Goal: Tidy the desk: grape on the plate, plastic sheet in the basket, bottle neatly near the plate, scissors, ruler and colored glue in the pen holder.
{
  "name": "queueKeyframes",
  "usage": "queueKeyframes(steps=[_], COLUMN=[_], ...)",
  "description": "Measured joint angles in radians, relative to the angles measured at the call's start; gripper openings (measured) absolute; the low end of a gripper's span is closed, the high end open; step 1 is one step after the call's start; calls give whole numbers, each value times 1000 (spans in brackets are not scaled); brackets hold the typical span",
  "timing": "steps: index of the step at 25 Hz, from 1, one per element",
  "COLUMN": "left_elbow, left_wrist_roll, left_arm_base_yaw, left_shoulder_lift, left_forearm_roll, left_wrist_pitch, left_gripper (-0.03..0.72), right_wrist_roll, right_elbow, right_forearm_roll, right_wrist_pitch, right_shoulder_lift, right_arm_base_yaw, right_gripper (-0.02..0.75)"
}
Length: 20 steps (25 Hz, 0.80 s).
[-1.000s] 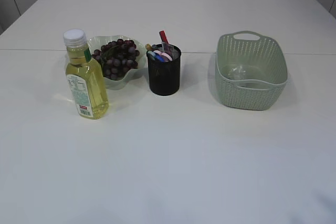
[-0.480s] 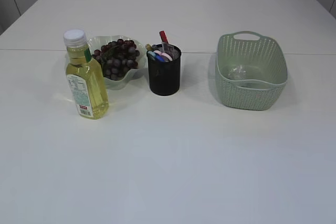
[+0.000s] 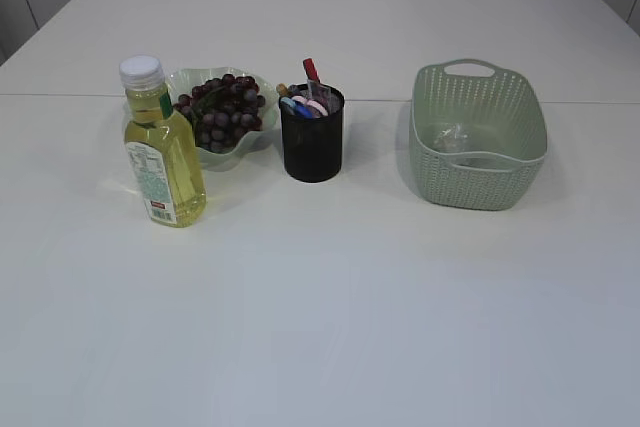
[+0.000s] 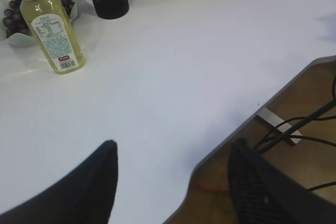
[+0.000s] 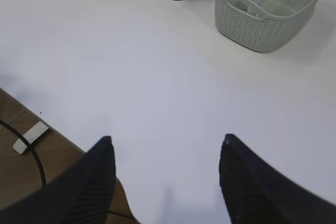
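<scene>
A bottle of yellow liquid with a white cap stands upright in front of the pale green plate, which holds a bunch of dark grapes. The black pen holder beside the plate holds several coloured items, a red tip sticking out. The green basket at the right holds a clear plastic sheet. Neither gripper shows in the exterior view. My left gripper is open and empty over the table's near edge; the bottle lies far ahead. My right gripper is open and empty, the basket ahead.
The white table stretches bare in front of the objects. In the left wrist view its near edge shows, with black cables on the floor below. The right wrist view also shows floor and a cable at the lower left.
</scene>
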State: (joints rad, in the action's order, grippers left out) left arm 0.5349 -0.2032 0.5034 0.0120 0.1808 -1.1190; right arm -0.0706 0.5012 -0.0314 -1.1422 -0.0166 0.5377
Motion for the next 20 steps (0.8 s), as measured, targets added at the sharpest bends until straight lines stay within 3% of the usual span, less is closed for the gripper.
queueKeyframes(steps=[12, 16, 20], left_elbow=[-1, -1, -1], left_wrist_roll=[44, 46, 48], left_arm_base_yaw=[0, -15, -112], left_shoulder_lift=[0, 0, 0], left_forearm_roll=[37, 37, 37], left_wrist_pitch=[8, 8, 8], left_gripper=[486, 486, 486], right_wrist_roll=[0, 0, 0], right_elbow=[0, 0, 0], right_forearm_roll=[0, 0, 0], right_wrist_pitch=[0, 0, 0], right_shoulder_lift=[0, 0, 0], right_arm_base_yaw=[-36, -171, -333], right_gripper=[490, 490, 490])
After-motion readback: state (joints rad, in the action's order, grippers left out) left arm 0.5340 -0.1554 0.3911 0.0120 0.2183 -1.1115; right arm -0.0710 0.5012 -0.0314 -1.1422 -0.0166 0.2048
